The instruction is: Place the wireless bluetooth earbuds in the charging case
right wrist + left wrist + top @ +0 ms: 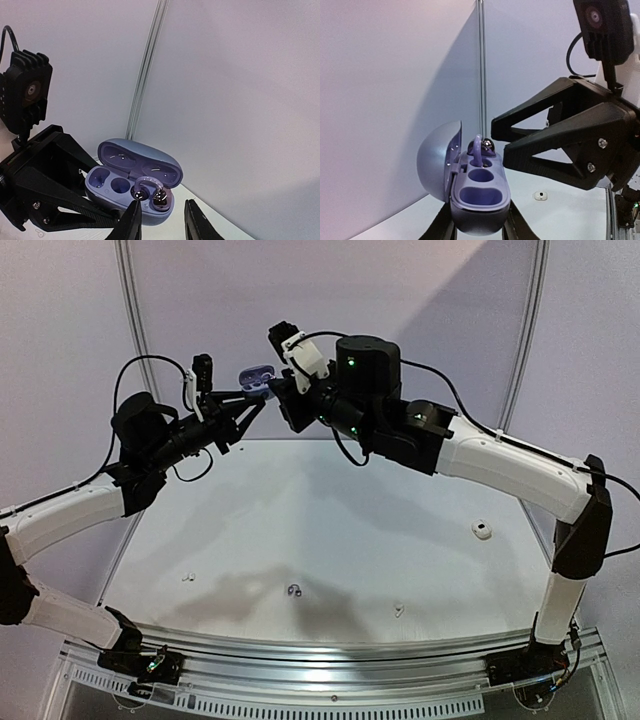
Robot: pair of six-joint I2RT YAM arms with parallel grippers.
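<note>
- The left gripper (479, 226) is raised well above the surface (330, 530), with its fingers clamped on the lower body of the charging case (480, 195), one finger on each side.
- The case is lavender-blue and open. Its domed lid (437, 160) is swung back on the hinge, and the tray of recesses faces the right arm.
- One earbud (150, 192), dark with a silvery glint and an arched lavender hook, lies in the tray at the end farthest from the left wrist camera. The other recesses hold nothing. I cannot tell whether the earbud is fully seated.
- The right gripper (162, 216) meets the case head-on with its fingers apart. One tip is just beside the earbud and the other stands off to the side, and there is no clamp on the earbud.
- In the top view, both grippers converge on the case high above the far edge of the surface.
- A dark earbud (295, 590) lies on the surface near the front, about midway between the arm bases.
- Two pale earbuds lie well apart, one at the front left (187, 577) and one at the front right (398, 610).
- A small white object with a dark spot (483, 530) sits alone on the surface by the right arm. It is too small to identify.
</note>
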